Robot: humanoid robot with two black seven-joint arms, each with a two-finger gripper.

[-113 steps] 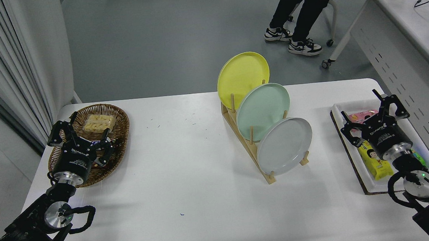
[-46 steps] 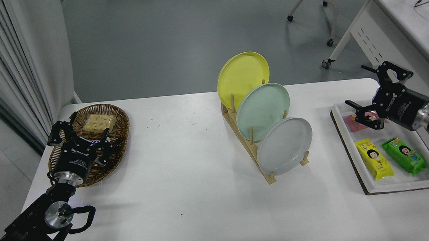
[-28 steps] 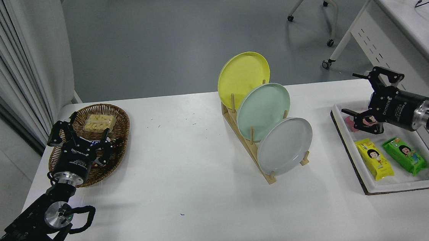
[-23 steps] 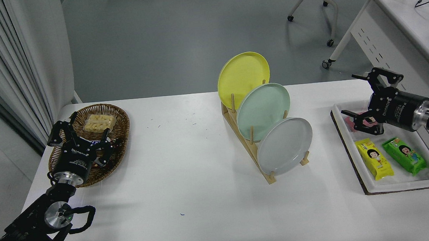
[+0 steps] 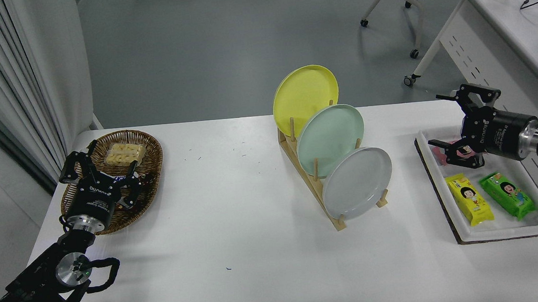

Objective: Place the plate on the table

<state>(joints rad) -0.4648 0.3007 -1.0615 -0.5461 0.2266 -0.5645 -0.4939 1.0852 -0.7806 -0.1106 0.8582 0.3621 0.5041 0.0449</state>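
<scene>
A: So, where are we w/ the plate?

B: Not started, really. It's on edge in the front slot of the rack, leaning back on the pegs, green plate behind it, yellow plate at the back. Nothing touching it.

A: And our right gripper?

B: Well to the right of the rack, over the far end of the tray, fingers spread wide, holding nothing. It points toward the rack, approx. level w/ the plate's top edge.

A: Left gripper?

B: Parked far left of the rack, by the basket, also open & empty.

A: So what's left?

B: Everything, we'd say: reach the plate, grip the rim, lift it off the pegs, lay it flat on the table. Open space in front of the rack looks OK for that.
</scene>
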